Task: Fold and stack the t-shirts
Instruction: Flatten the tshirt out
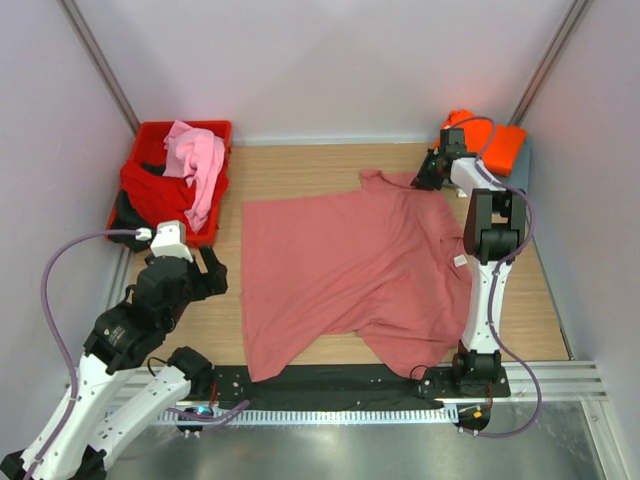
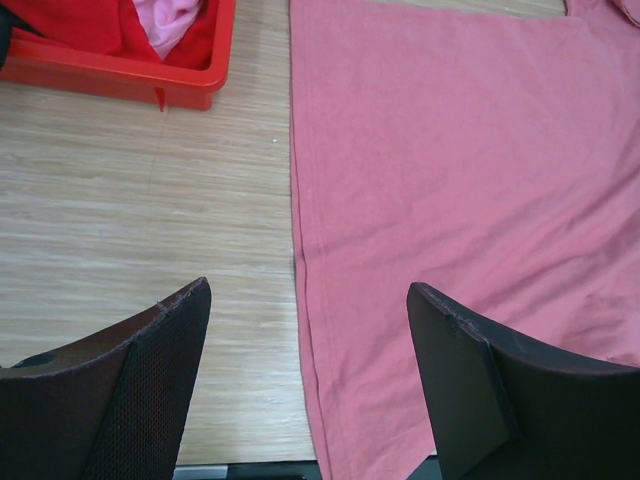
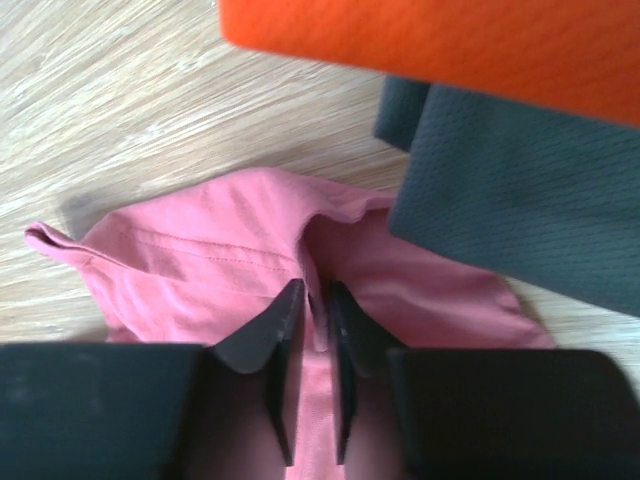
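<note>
A salmon-pink t-shirt (image 1: pixel 345 270) lies spread on the wooden table, its hem to the left. My right gripper (image 1: pixel 428 172) is shut on a fold of the salmon-pink t-shirt (image 3: pixel 240 260) at its far right sleeve, next to a folded orange t-shirt (image 1: pixel 490 140) stacked on a grey-blue one (image 3: pixel 520 190). My left gripper (image 2: pixel 310 320) is open and empty, hovering near the shirt's left hem edge (image 2: pixel 300 250). A light pink t-shirt (image 1: pixel 197 160), a red one (image 1: pixel 150 190) and a dark one (image 1: pixel 127 212) lie in the red crate.
The red plastic crate (image 1: pixel 222 128) stands at the far left corner, also in the left wrist view (image 2: pixel 120 75). Walls enclose the table on three sides. A black strip and metal rail (image 1: pixel 340 385) run along the near edge.
</note>
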